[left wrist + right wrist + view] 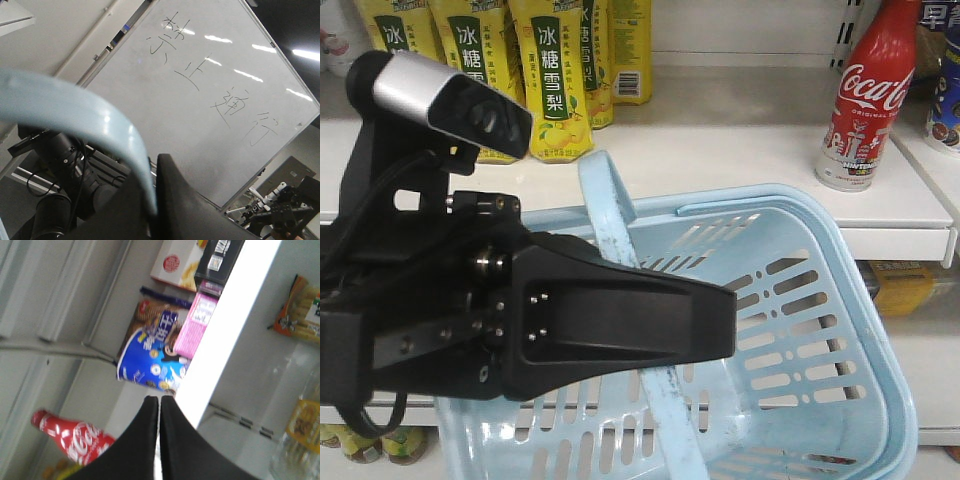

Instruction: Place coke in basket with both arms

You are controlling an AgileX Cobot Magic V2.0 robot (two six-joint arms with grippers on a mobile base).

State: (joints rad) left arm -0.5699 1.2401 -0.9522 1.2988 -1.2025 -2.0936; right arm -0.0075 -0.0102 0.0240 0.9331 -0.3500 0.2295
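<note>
The coke (865, 100), red with white script and a silver-grey base, stands upright on the white shelf at the back right. The pale blue basket (790, 330) hangs below and in front of that shelf. My left gripper (715, 320) is shut on the basket's flat handle (610, 215). In the left wrist view the handle (75, 112) curves down into the left gripper (152, 192). My right gripper (160, 400) is shut on nothing, in the air beside the shelf. The coke (75, 437) lies to its lower left in that view, apart from it.
Yellow drink cartons (560, 70) line the shelf's back left. A blue snack cup (150, 365) and a pink box (202, 322) stand near the coke. The white shelf edge (900, 240) runs behind the basket rim. A whiteboard (210, 100) stands behind the left arm.
</note>
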